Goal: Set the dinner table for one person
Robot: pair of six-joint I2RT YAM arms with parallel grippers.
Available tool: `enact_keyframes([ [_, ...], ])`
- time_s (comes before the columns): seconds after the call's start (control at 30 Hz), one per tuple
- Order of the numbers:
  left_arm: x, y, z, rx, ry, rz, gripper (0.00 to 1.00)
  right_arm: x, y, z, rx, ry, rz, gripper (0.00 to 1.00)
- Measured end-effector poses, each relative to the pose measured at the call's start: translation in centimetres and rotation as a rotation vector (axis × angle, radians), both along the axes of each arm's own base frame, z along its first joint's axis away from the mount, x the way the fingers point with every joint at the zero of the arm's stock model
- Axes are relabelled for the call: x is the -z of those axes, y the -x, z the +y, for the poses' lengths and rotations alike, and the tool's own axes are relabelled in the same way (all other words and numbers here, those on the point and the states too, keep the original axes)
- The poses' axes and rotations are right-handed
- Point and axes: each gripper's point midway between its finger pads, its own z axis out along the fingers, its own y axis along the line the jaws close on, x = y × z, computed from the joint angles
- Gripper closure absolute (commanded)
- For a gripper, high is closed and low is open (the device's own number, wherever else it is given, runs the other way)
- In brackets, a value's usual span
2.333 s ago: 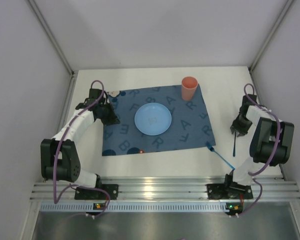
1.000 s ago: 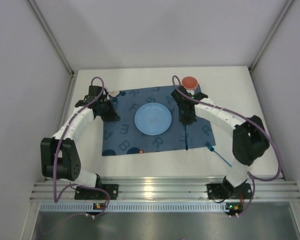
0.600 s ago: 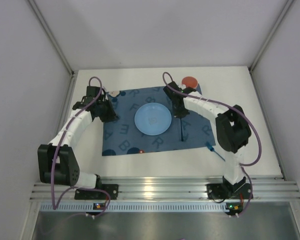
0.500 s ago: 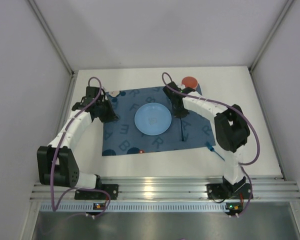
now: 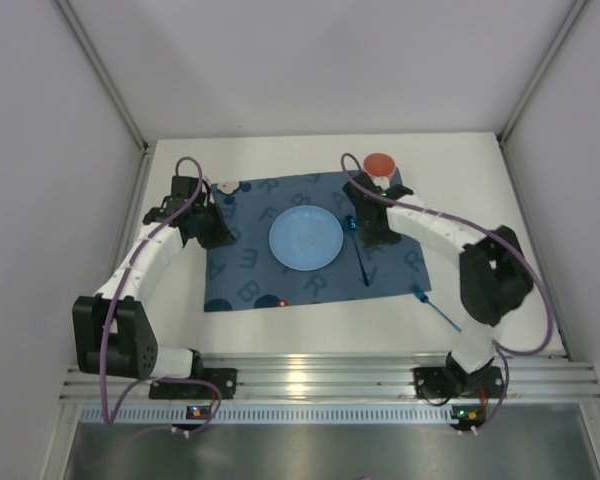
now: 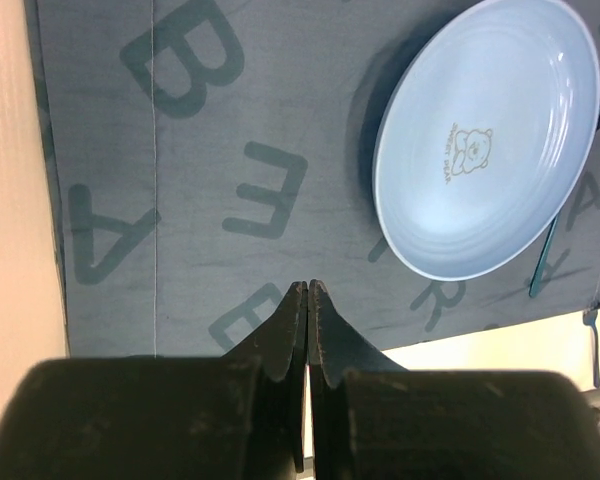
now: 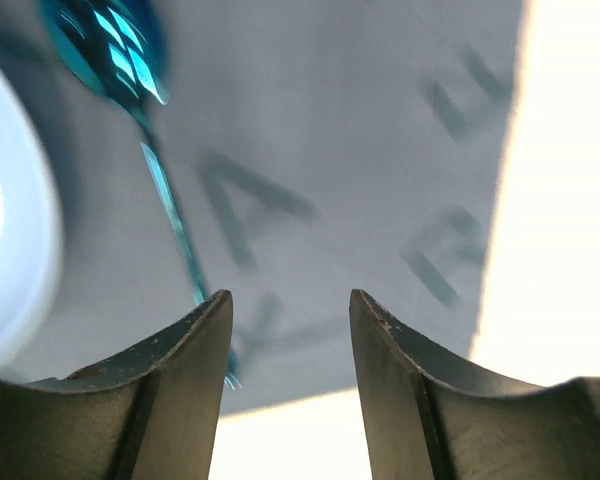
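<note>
Lab booth: bare white walls (image 5: 310, 60), aluminium mounting rail (image 5: 320, 380)

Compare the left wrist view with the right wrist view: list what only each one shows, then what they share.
Only the left wrist view: the left arm's fingers, shut together, and the whole light blue round plate with the bear print at its centre.
Only the right wrist view: the right arm's fingers, standing open with nothing between them, and the faceted bowl of the shiny teal spoon close up.
Both: the dark blue letter-printed cloth placemat, some of the plate, the spoon's thin handle, and a strip of the matte white tabletop.
</note>
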Motion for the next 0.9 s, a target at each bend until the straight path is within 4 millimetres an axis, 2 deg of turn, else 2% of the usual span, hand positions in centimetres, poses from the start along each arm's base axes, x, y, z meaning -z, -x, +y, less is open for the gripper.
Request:
enact_keyframes([
  [0.07,0.4,0.4,0.0,0.000,-0.001,0.009,1.00,-2.1,2.4,-2.3,0.022,-0.021,-0.024,0.48],
  [0.2,1.8,1.5,0.0,-0.005,0.004,0.046,1.00,-3.5,6.0,-7.2,0.131,-0.059,-0.053,0.46],
  [0.27,2.3,1.8,0.0,-0.007,0.006,0.062,1.00,-2.4,8.4,-9.9,0.216,-0.078,-0.030,0.46],
  [0.37,2.3,1.8,-0.1,-0.011,0.013,0.061,1.00,0.7,11.8,-12.6,0.319,-0.082,0.063,0.44],
  [0.47,2.1,1.5,-0.2,-0.011,0.019,0.051,1.00,2.3,13.1,-12.8,0.358,-0.107,0.138,0.44],
  [0.63,2.1,1.4,-0.2,-0.011,0.020,0.044,1.00,3.5,12.5,-11.9,0.413,-0.208,0.149,0.45],
  [0.83,2.8,2.3,-0.1,-0.019,0.021,0.057,1.00,6.0,15.1,-12.1,0.449,-0.218,0.224,0.45],
  [0.9,3.0,2.7,0.0,-0.021,0.022,0.063,1.00,6.6,15.2,-12.0,0.461,-0.233,0.222,0.46],
])
